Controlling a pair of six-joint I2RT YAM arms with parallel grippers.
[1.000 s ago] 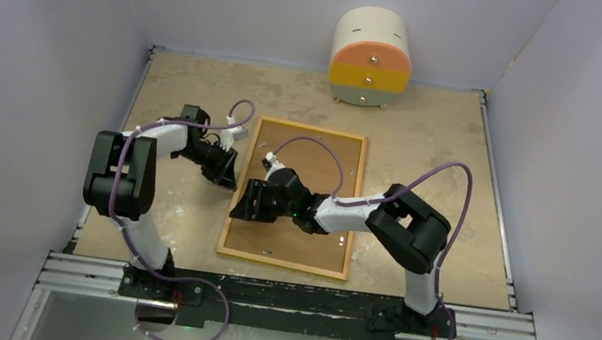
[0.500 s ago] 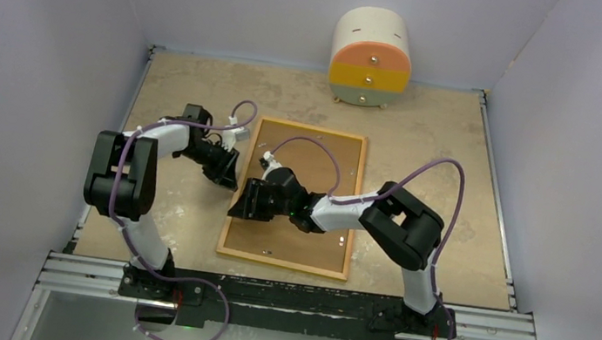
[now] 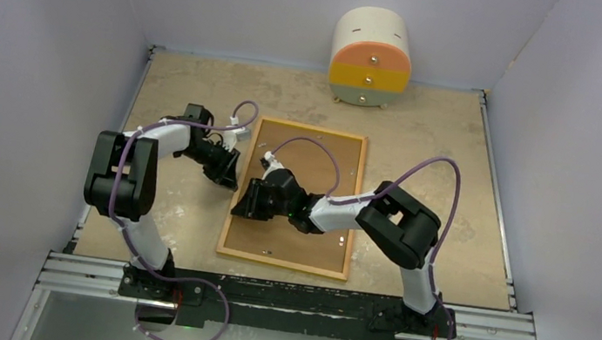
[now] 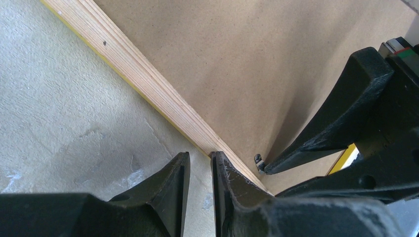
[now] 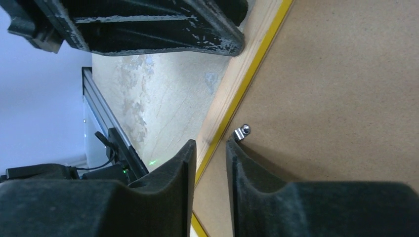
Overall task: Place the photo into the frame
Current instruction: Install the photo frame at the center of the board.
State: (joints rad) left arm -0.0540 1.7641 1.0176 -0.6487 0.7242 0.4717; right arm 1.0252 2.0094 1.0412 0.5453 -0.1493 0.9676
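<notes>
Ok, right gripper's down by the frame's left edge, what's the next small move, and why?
Probably nudge the right gripper sideways against the small metal tab to swivel it: the tab sits at its fingertip, lying over the backing board inside the rim of the frame.

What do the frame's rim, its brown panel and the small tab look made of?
The frame: rim of pale, raw-looking wood with visible grain lines and a yellow front edge. The brown panel: matte and finely speckled, probably fibreboard or card. The tab: shiny metal, glinting.
</notes>
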